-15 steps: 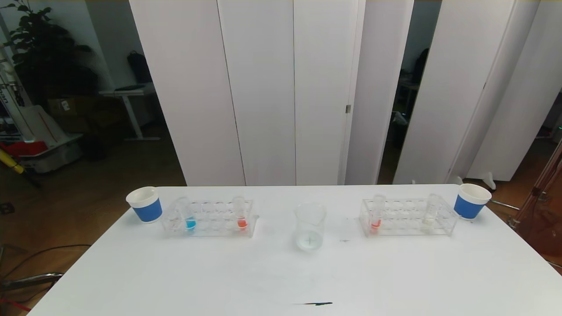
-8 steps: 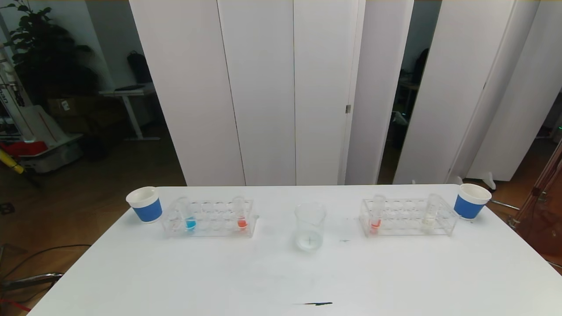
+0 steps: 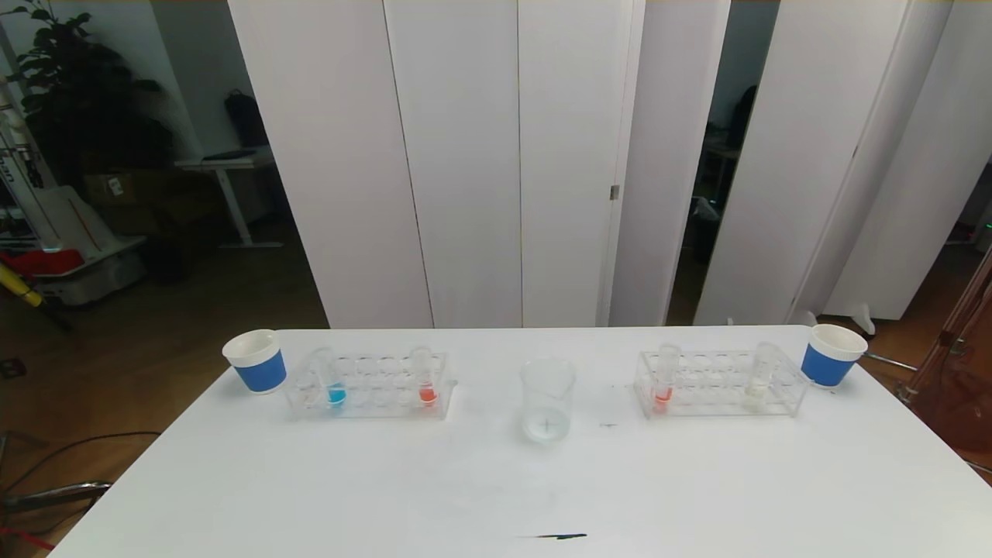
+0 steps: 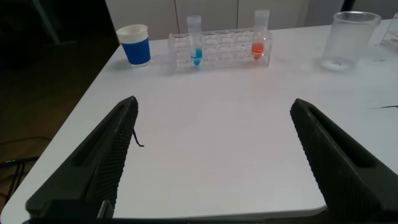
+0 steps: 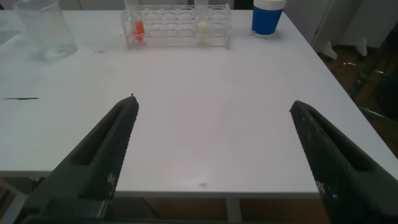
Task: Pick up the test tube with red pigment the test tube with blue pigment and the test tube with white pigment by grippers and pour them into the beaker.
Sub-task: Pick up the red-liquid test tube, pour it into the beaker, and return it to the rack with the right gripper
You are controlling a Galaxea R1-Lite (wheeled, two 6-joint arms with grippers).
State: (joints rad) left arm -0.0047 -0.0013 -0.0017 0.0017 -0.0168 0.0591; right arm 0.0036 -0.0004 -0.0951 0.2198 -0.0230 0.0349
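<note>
Beaker [image 3: 548,401] at worktop [image 3: 496,480] centre. Rack [image 3: 370,385] at 9 o'clock holds blue tube [image 3: 332,380] and red tube [image 3: 425,377]; rack [image 3: 721,383] at 3 o'clock holds red tube [image 3: 665,380] and white tube [image 3: 760,376]. Left gripper [image 4: 214,162] and right gripper [image 5: 214,162]: jaws released, near edge.

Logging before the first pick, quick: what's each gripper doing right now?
Left gripper: open, empty, short of the table's near edge.
Right gripper: open, empty, likewise short of the table.

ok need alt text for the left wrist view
The left gripper hangs open above a white table, holding nothing. Beyond it a clear rack holds the test tube with blue pigment and an orange-red tube, with a blue-banded paper cup and the beaker at either side.
</note>
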